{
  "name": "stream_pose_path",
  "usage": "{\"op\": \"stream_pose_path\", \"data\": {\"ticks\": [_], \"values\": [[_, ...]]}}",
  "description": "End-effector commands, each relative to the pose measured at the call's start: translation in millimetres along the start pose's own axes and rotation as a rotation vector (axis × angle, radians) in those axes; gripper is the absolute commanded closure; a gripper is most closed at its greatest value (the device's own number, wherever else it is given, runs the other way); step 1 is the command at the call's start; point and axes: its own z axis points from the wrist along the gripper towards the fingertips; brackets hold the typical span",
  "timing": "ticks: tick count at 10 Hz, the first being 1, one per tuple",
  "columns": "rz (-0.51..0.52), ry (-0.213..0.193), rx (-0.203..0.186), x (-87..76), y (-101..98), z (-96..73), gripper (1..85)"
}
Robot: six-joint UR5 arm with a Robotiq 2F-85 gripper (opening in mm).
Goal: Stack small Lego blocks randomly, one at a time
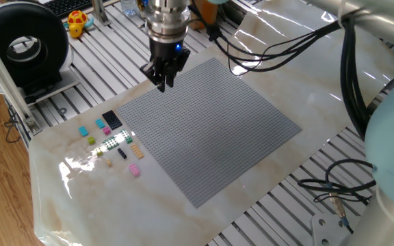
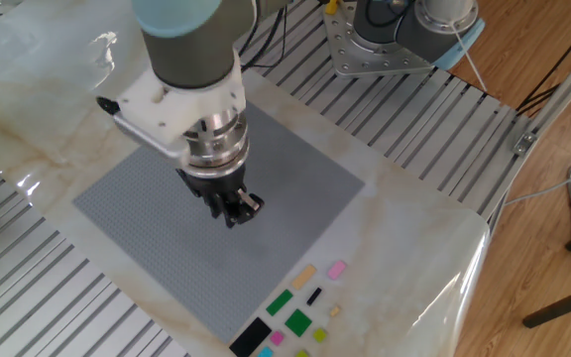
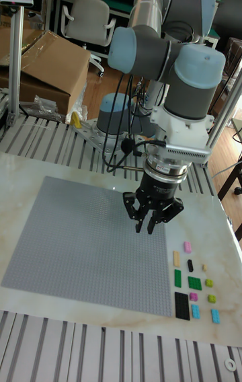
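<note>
The small Lego blocks (image 1: 115, 140) lie loose on the marble beside the grey baseplate (image 1: 211, 130), in cyan, pink, green, tan and black, with a dark plate (image 1: 113, 120) among them. They show too in the other fixed view as a cluster (image 2: 300, 297), and in the tall view as a cluster (image 3: 193, 281). My gripper (image 1: 161, 83) hangs over the baseplate's far left edge, apart from the blocks. Its fingers stand partly open with nothing between them. It also shows as gripper (image 2: 236, 215) and gripper (image 3: 148, 226).
A black round device (image 1: 26, 44) and a yellow toy (image 1: 77, 22) stand on the slatted bench behind the marble sheet. Cables (image 1: 286, 41) trail from the arm. A metal mounting plate (image 2: 385, 45) sits at the near side.
</note>
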Motion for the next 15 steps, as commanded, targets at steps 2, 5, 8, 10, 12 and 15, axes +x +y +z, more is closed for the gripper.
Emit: {"op": "stream_pose_path", "data": {"ticks": [2,5,8,10,12,15], "values": [[0.08,-0.056,-0.035,-17.2,43.6,34.0,51.7],[0.05,0.006,-0.02,-4.9,48.9,38.3,52.0],[0.026,-0.009,-0.044,-8.3,56.2,39.9,52.0],[0.082,-0.029,-0.049,-42.6,77.5,54.8,48.7],[0.104,-0.044,-0.059,-66.3,99.6,61.0,48.7],[0.064,-0.02,-0.018,-59.5,89.5,61.6,54.7]]}}
